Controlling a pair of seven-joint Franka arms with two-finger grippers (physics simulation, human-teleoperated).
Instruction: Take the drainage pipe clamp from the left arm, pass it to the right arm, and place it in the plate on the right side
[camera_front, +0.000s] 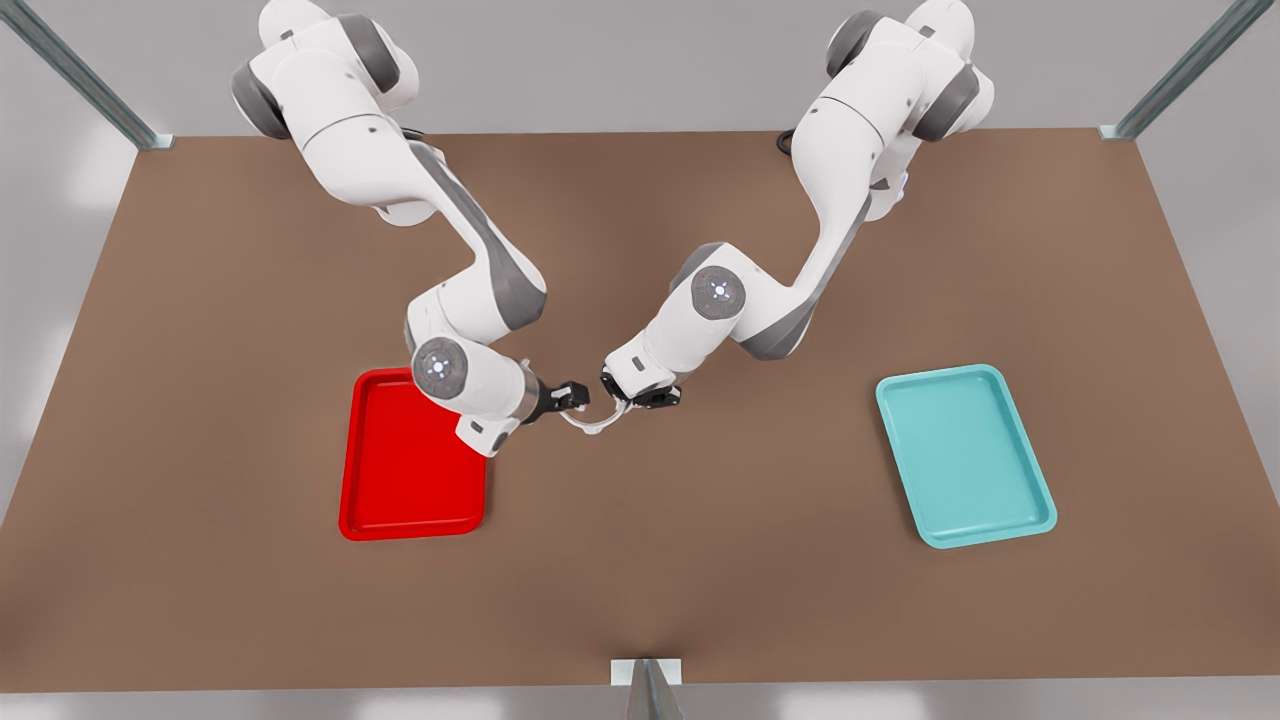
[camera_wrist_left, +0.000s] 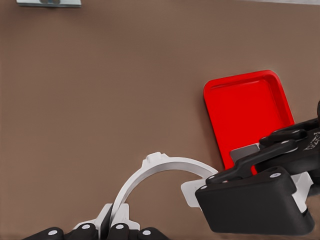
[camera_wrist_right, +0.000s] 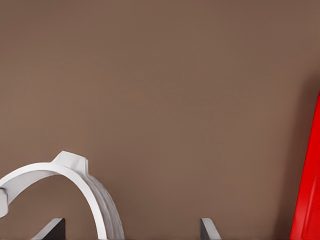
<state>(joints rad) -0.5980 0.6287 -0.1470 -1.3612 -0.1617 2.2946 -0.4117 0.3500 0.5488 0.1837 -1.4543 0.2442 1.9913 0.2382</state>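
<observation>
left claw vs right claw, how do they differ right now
The left claw is shut on the drainage pipe clamp; the right claw is open around its other end. The right claw hangs beside the red tray; the left claw is over the table, farther from it. Both are black and two-fingered.

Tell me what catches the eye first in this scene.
The two grippers meet mid-table. The left gripper, on the front view's right, is shut on one end of the white drainage pipe clamp, while the right gripper stands open at its other end. The red plate lies just beside the right gripper, and a teal tray sits at the front view's right.
</observation>
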